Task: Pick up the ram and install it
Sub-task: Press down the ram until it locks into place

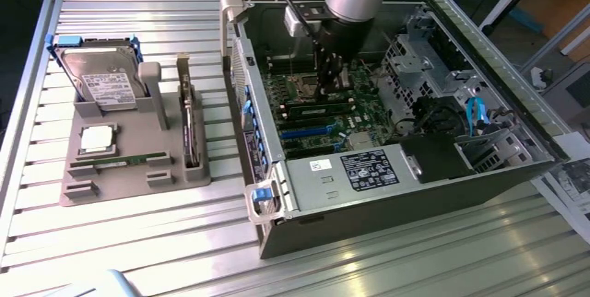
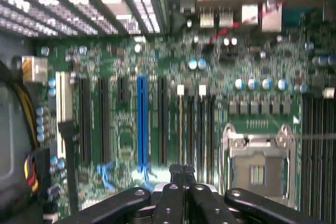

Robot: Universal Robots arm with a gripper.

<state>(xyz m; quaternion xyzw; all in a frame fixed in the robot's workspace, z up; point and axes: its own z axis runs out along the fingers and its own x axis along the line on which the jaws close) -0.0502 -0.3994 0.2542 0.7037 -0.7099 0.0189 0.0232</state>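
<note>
One ram stick (image 1: 118, 161) standing on edge in gray holder (image 1: 129, 188), well apart from tool (image 1: 325, 92). Tool fully closed, seemingly empty, low over motherboard (image 2: 126, 129). Probably light, stiff, fragile: best gripped by top edge.

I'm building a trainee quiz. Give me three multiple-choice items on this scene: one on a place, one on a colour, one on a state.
1. Where is the ram?
A. on the grey holder
B. in the gripper
C. on the case's lid

2. What colour is the long slot?
A. red
B. blue
C. white

3. The gripper is:
A. wide open
B. shut
C. clamped on the hard drive

Answers: A, it stands on edge in the grey holder; B, it is bright blue among black slots; B, its fingertips meet above the motherboard.
</note>
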